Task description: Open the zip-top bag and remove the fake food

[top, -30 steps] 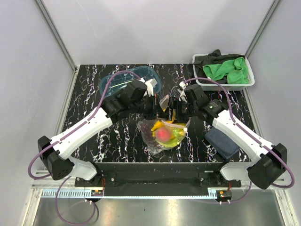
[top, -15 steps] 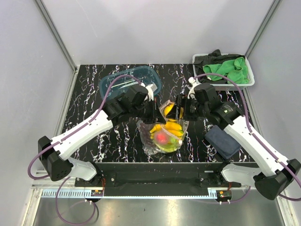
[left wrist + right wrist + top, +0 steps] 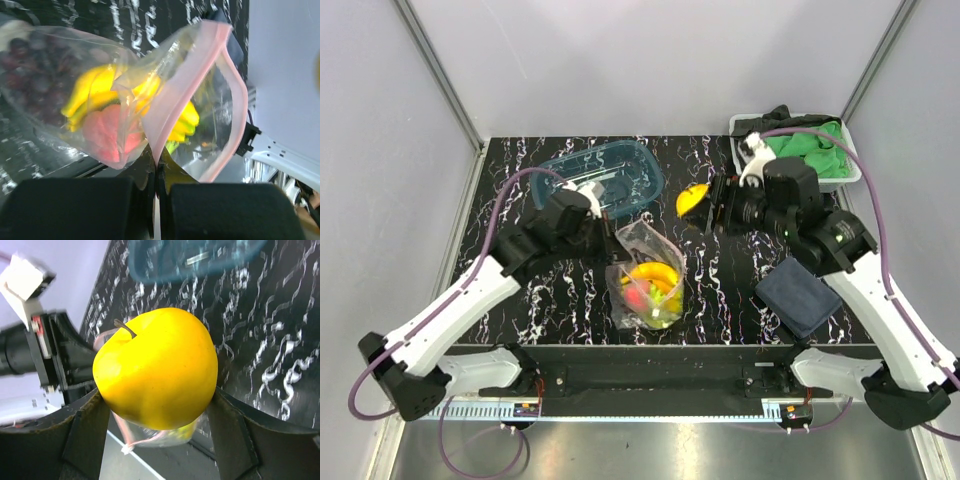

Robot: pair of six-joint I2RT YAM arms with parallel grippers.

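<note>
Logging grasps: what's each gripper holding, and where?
Left gripper pinches the bag at its pink zip strip; right gripper clamps the yellow fruit across its sides.

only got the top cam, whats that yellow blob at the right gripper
Observer: The right wrist view shows a round yellow plastic fruit with a short dark stem, clamped between both fingers of the right gripper.
Operator: ok and does the left gripper actually have the bag
Observer: Yes. In the left wrist view the left gripper is shut on the pink zip strip of the clear crinkly plastic zip-top bag, whose mouth gapes open.
Operator: whats inside it, i just see yellow and red
Observer: A yellow banana bunch, a pink-red peach and dark purple grapes at the bag's closed end.
</note>
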